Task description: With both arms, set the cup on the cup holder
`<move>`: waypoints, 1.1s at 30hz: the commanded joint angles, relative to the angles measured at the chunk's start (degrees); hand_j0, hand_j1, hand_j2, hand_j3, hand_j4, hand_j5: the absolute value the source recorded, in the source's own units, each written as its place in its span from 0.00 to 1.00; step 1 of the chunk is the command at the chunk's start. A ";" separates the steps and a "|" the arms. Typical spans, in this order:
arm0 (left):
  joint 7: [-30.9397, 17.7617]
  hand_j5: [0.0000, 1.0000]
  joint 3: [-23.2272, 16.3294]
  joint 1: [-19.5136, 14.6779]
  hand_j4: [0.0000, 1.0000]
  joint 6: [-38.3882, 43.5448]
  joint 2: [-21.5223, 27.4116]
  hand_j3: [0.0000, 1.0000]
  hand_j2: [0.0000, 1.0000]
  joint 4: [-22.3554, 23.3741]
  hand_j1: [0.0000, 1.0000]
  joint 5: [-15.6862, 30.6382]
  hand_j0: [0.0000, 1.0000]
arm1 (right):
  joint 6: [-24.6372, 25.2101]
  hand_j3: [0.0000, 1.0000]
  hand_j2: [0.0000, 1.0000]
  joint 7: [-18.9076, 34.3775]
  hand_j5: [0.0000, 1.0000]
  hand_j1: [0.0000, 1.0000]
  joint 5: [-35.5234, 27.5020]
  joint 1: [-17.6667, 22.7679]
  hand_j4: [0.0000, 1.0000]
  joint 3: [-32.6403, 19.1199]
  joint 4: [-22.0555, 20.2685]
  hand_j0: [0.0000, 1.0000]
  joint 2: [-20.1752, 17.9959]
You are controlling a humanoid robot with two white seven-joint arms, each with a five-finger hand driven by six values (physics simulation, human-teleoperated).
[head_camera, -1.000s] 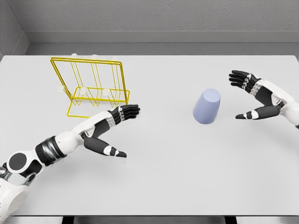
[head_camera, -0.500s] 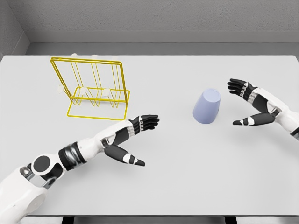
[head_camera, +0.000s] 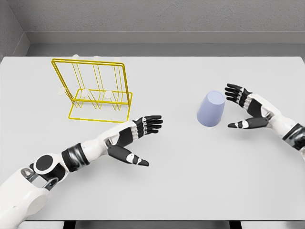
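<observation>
The right robot hand (head_camera: 244, 109) is held spread wide just beside the cup (head_camera: 211, 109), apparently for a grasp.

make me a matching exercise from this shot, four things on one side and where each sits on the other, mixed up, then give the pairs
Things:
1. cup
2. cup holder
3. left hand
4. right hand

Places or states:
A. yellow wire frame at the table's far left
B. open, just right of the cup, not touching it
C. lilac, standing mouth down right of centre
D. open, low over the table's middle, in front of the rack

Pairs: 1-C, 2-A, 3-D, 4-B
</observation>
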 commanded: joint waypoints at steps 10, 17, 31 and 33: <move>0.07 1.00 0.54 0.09 1.00 0.10 -0.21 1.00 1.00 -0.78 1.00 -1.51 1.00 | 0.28 1.00 1.00 0.00 1.00 1.00 0.25 -0.79 1.00 0.71 1.49 1.00 3.55; 0.15 1.00 0.54 0.09 1.00 -1.57 -0.12 1.00 1.00 -0.34 1.00 -1.51 1.00 | 0.37 1.00 1.00 0.00 1.00 1.00 1.31 -1.49 1.00 0.79 1.58 1.00 5.04; 0.07 1.00 0.54 0.09 1.00 -1.66 -0.30 1.00 1.00 0.19 1.00 -1.42 1.00 | 0.37 1.00 1.00 0.00 1.00 1.00 1.48 -2.11 1.00 0.88 2.37 1.00 6.10; 0.07 1.00 0.54 0.09 1.00 -1.74 -0.30 1.00 1.00 0.10 1.00 -1.51 1.00 | 0.46 1.00 1.00 0.00 1.00 1.00 1.48 -2.20 1.00 0.97 2.46 1.00 6.45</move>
